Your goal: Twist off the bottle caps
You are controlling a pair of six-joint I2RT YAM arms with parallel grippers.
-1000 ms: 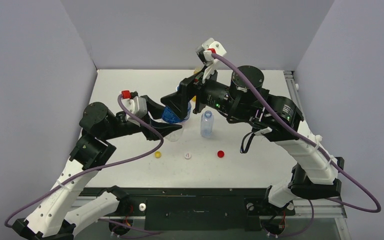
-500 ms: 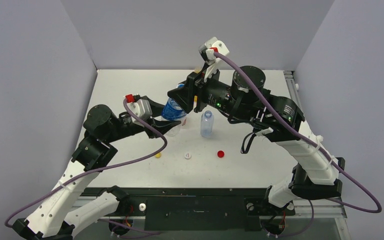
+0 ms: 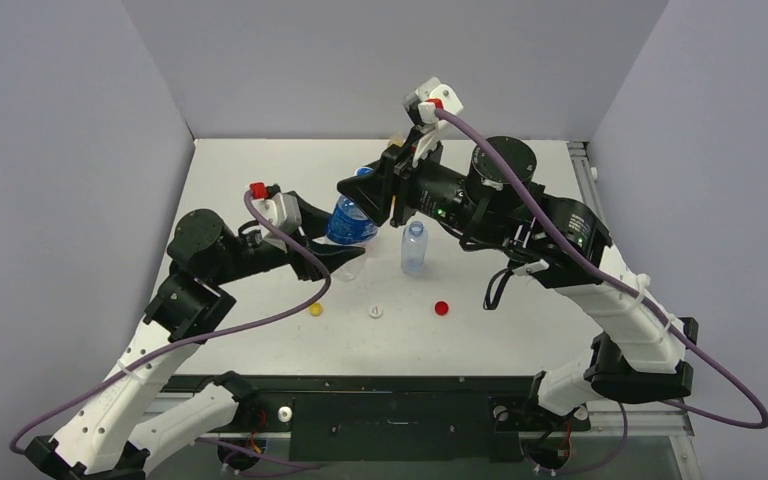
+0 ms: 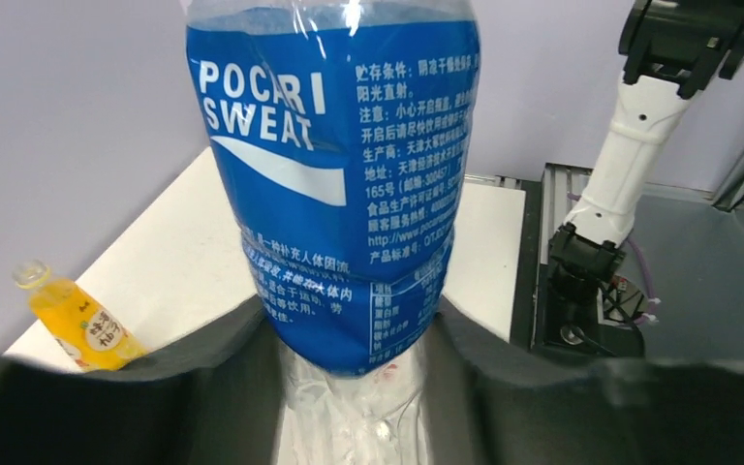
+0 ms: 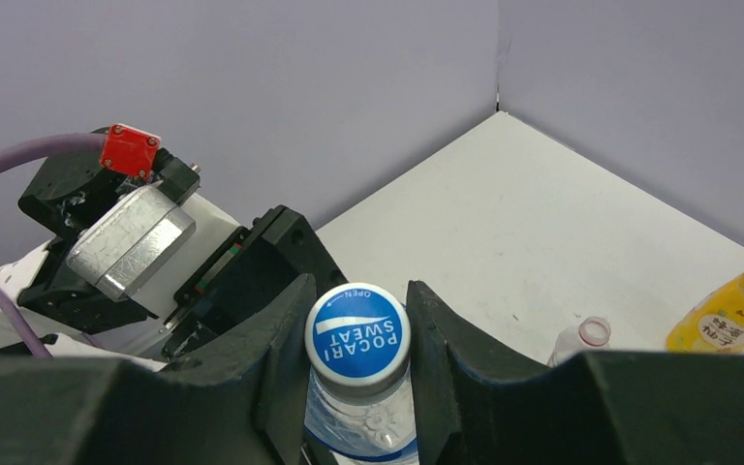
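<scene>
- blue-label bottle [image 3: 350, 222] is grasped low by left pincer [image 4: 349, 339], at 10 o'clock of plain clear bottle [image 3: 414, 247].
- Its cap [image 5: 357, 339] is clenched by right pincer [image 5: 358, 320].
- yellow cap [image 3: 315, 310], white cap [image 3: 375, 311] and red cap [image 3: 441, 307] are laid on tabletop [image 3: 520, 330], at 6 o'clock.

The surface under me was a flat white table [image 3: 260, 340]. Three plain lavender-grey walls enclosed it: a back wall [image 3: 360, 60], a left wall [image 3: 50, 200] and a right wall [image 3: 720, 150], each meeting the table edge. A black frame [image 3: 390, 410] ran along the near edge. A slotted metal rail [image 3: 581, 162] bordered the right edge. A grey floor [image 4: 707, 281] lay beyond it.
</scene>
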